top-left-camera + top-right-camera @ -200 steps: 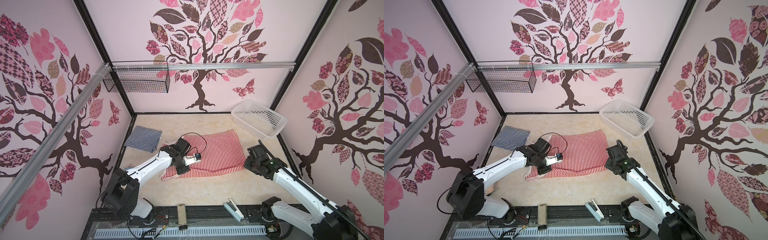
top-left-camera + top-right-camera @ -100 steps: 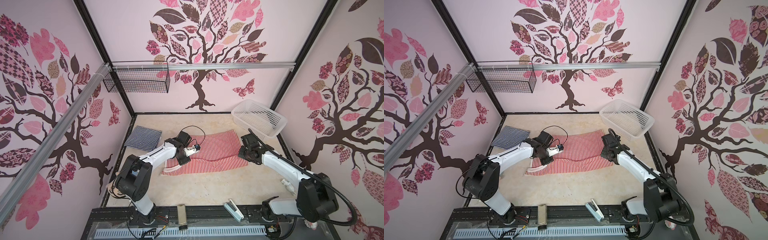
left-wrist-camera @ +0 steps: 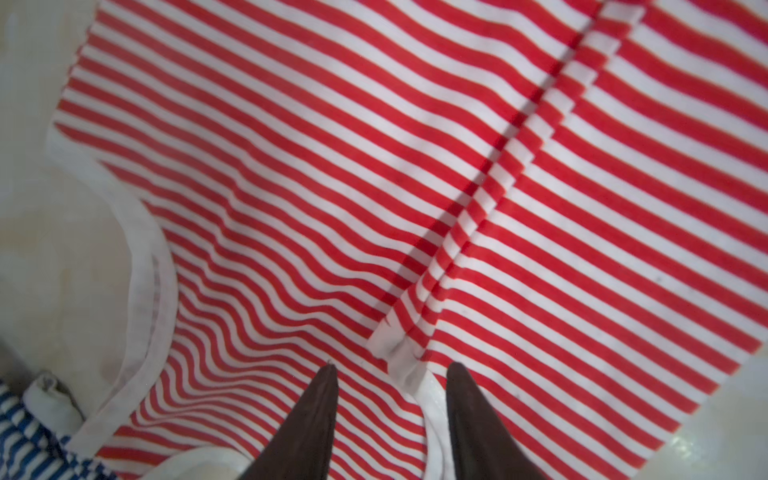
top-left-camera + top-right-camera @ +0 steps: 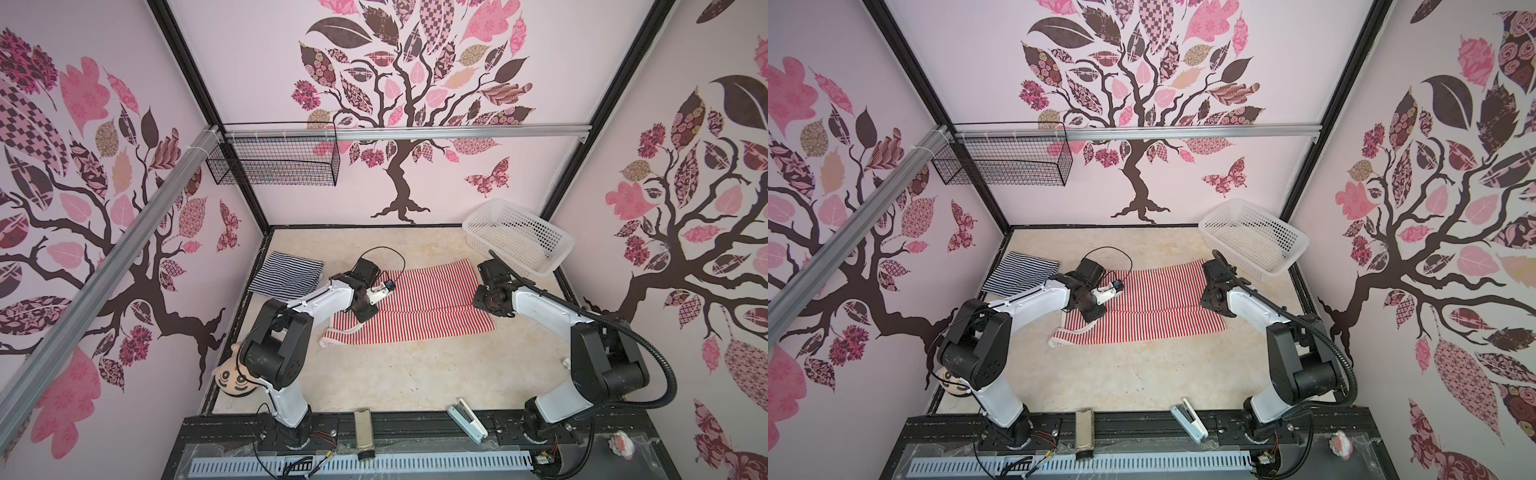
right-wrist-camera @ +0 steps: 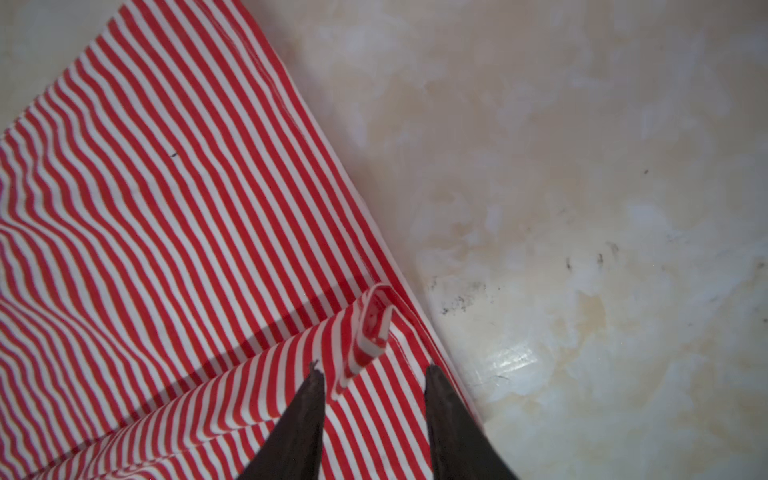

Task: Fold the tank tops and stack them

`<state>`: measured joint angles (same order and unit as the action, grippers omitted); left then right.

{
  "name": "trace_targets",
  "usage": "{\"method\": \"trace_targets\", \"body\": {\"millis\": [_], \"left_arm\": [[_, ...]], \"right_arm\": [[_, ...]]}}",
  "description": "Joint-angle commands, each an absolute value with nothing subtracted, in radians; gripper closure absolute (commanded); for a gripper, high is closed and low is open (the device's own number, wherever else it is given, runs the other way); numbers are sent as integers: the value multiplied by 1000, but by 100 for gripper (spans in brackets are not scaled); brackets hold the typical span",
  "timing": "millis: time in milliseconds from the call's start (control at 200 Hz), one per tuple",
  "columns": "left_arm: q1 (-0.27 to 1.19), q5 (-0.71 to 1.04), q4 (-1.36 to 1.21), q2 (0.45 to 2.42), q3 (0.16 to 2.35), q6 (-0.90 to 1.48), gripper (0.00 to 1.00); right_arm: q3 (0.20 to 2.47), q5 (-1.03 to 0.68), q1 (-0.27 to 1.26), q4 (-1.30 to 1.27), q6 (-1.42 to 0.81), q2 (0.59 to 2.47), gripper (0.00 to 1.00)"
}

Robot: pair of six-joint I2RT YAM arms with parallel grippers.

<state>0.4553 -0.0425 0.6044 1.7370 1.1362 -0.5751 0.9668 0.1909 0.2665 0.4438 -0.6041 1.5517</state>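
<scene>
Empty and parted, the left gripper [image 3: 392,368] and right gripper [image 5: 374,370] hung over opposite ends of the red-and-white striped knit tank top [image 4: 432,303], folded lengthwise mid-table, likely to square it; the folded navy-and-white striped top [image 4: 286,278] lay alongside.

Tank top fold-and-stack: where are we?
Done: the navy-striped tank top lies folded at the back left of the table. In hand: the red-striped tank top lies mid-table, folded once into a long strip; left gripper and right gripper hang open over its ends, gripping nothing. Left: fold the red one smaller, then stack the two.
</scene>
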Motion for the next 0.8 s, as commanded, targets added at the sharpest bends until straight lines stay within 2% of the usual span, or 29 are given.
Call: {"method": "trace_targets", "body": {"millis": [0,90,155,300,395,795], "left_arm": [[448,-90,547,1628,1104,-523,42],[448,-73,568,1537,1053,-514,41],[448,-44,605,1484,1017,-520,41],[448,-6,662,1421,931,-551,46],[446,-12,660,1414,879,-568,50],[425,-225,504,1532,774,-577,52]], "right_arm": [[988,156,267,474,-594,1478,53],[935,119,274,454,-603,1413,55],[893,79,276,434,-610,1394,60],[816,-9,282,368,-600,1428,89],[791,-47,285,330,-591,1474,99],[911,8,285,315,-572,1678,100]]}}
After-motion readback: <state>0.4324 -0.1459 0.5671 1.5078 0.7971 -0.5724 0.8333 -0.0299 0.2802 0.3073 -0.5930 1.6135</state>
